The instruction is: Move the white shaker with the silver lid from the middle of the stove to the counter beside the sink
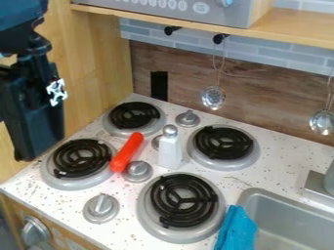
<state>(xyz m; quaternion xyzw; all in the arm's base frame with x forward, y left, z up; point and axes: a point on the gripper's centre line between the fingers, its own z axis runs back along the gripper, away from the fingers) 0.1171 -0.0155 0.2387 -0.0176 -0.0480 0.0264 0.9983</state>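
Orange-red stick (128, 151): found lying on the stove area of the white speckled counter (244, 180), to the camera's right of the pincer (25, 155) and well apart from it. Long axis runs at a slant, from a lower end toward the camera to an upper end toward the back wall; it lies more across the line from the pincer than along it. The lower end is slightly the closer of the two.

Pincer: hangs at the view's left side, not touching the stick. Whether it is spread or pressed together cannot be told from this angle.

Adjacent items: between pincer and stick, the black-coiled burner (81, 157), its rim just beside the stick's lower end. Beyond the stick, the white shaker (170, 149), upright. Close by the lower end, a grey knob (138, 171). Farther off from the pincer, a blue cloth (237, 229) at the sink (287, 215).
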